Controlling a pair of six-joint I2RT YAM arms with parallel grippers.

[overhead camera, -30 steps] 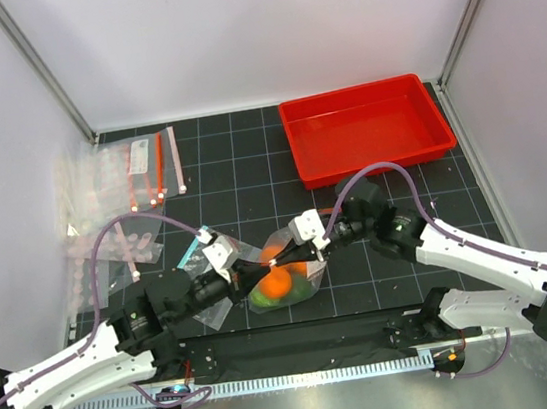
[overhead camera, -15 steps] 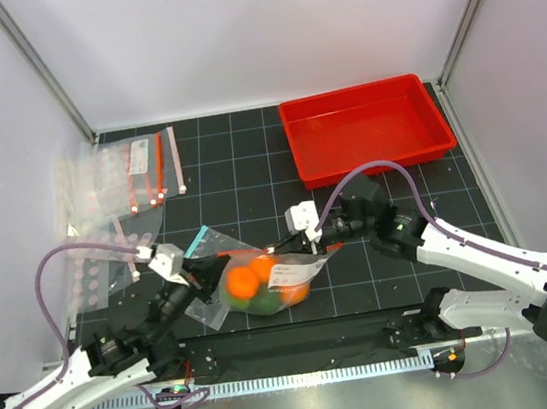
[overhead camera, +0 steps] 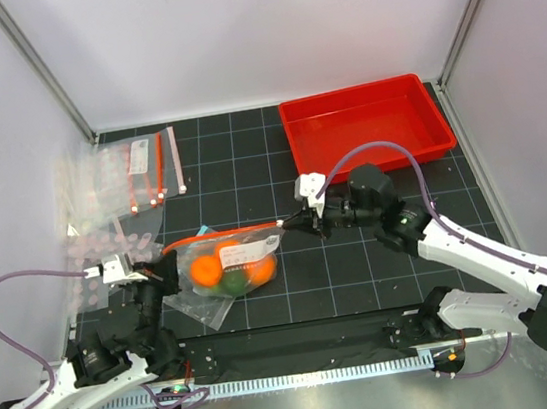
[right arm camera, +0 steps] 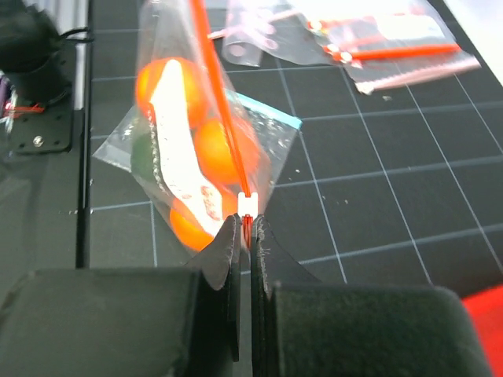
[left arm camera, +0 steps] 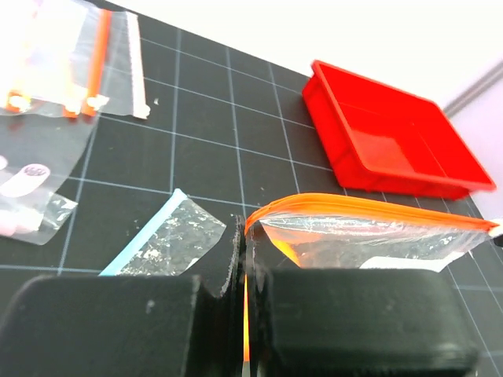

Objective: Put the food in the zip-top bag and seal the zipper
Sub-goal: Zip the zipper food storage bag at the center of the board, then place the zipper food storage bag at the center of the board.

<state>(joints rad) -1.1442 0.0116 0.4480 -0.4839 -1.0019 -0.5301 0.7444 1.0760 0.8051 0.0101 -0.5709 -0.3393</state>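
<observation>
1. Your left gripper [overhead camera: 162,256] and right gripper [overhead camera: 288,224], nearly meeting over the zip-top bag [overhead camera: 224,271] a second ago, are now standing well apart, at left of centre and at centre of the top view.
2. The zipper [overhead camera: 222,234], earlier bunched between them, is now stretching straight from one claw to the other.
3. Each claw is pinching narrowly on one end of the red-orange strip, the left on the left end and the right on the right end.
4. The bag is hanging below the strip, having shifted left, and is holding the food [overhead camera: 206,271]: orange fruits and a dark green one are showing through the plastic, though the full count is hard to tell.
5. The red tray [overhead camera: 365,130] is sitting unchanged at upper right.
6. The teal-edged pouch [overhead camera: 207,310] is lying flat by the bag's lower left corner, and spare pouches [overhead camera: 133,172] are lying piled at upper left.
</observation>
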